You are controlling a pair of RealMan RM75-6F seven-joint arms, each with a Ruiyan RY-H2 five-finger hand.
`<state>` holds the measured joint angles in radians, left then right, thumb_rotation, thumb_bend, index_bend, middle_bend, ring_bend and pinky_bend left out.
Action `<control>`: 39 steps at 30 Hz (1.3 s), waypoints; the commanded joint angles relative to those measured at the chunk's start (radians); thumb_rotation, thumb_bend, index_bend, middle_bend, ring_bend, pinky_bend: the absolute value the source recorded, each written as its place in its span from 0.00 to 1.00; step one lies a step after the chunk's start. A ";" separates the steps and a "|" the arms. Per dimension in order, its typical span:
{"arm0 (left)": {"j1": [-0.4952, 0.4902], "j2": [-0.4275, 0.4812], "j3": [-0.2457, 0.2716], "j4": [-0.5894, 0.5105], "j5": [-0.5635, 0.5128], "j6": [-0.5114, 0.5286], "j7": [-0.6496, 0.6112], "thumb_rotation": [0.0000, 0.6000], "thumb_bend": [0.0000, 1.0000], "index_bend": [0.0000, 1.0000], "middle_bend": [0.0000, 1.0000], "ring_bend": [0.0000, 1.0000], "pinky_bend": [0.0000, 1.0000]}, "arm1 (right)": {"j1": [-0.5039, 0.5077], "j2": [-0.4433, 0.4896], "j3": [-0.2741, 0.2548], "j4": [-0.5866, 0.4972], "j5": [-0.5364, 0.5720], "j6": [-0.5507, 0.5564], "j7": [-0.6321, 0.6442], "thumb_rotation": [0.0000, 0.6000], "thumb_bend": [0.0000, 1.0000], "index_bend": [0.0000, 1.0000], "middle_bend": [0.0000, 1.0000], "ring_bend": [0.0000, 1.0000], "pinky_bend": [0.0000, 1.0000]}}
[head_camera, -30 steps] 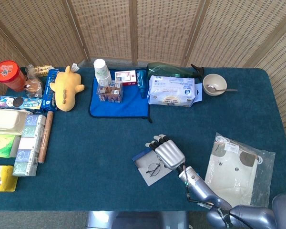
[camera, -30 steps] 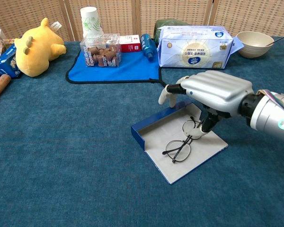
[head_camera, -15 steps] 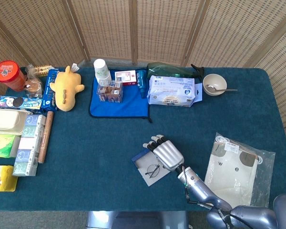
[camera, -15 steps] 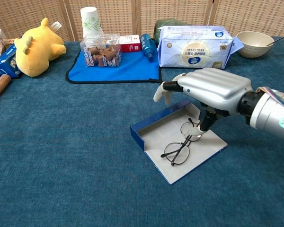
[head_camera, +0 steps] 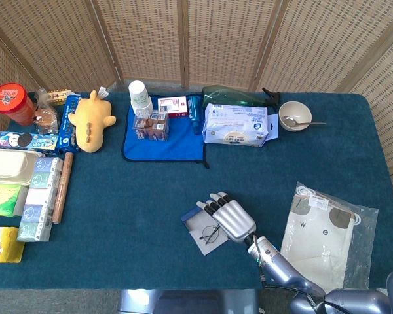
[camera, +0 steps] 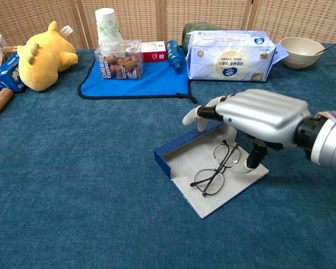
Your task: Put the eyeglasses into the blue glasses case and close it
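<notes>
Right hand hovers palm-down over the open blue glasses case, fingers extended and slightly spread, holding nothing; thumb tip rests on the case's pale lining beside the eyeglasses. Thin dark wire frames lie inside the case, arms folded. Left hand mostly out of sight. Plastic bag nearby reads "w e".

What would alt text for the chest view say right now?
The right hand hovers, fingers spread, over the eyeglasses, which lie in the open blue glasses case on the blue table. Behind are a yellow plush toy and a wipes pack.
</notes>
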<state>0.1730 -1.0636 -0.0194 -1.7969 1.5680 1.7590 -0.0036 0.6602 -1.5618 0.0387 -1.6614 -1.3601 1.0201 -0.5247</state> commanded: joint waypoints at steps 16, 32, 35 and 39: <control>0.005 -0.006 -0.003 0.016 -0.008 0.003 -0.014 1.00 0.29 0.18 0.10 0.00 0.00 | 0.092 -0.051 0.071 0.092 0.036 -0.098 0.017 1.00 0.16 0.04 0.19 0.10 0.16; 0.006 -0.006 -0.007 0.030 -0.023 -0.001 -0.029 1.00 0.30 0.18 0.10 0.00 0.00 | 0.151 -0.090 0.104 0.161 0.088 -0.152 0.022 1.00 0.16 0.04 0.17 0.10 0.16; 0.010 -0.006 -0.006 0.034 -0.027 0.000 -0.033 1.00 0.29 0.18 0.10 0.00 0.00 | 0.168 -0.097 0.112 0.180 0.098 -0.167 0.025 1.00 0.16 0.04 0.17 0.10 0.17; 0.010 -0.006 -0.005 0.037 -0.026 0.000 -0.036 1.00 0.29 0.18 0.10 0.00 0.00 | 0.192 -0.110 0.124 0.210 0.114 -0.187 0.031 1.00 0.16 0.04 0.17 0.10 0.16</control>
<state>0.1834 -1.0701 -0.0249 -1.7600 1.5417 1.7591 -0.0393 0.8461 -1.6675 0.1588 -1.4581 -1.2509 0.8385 -0.4960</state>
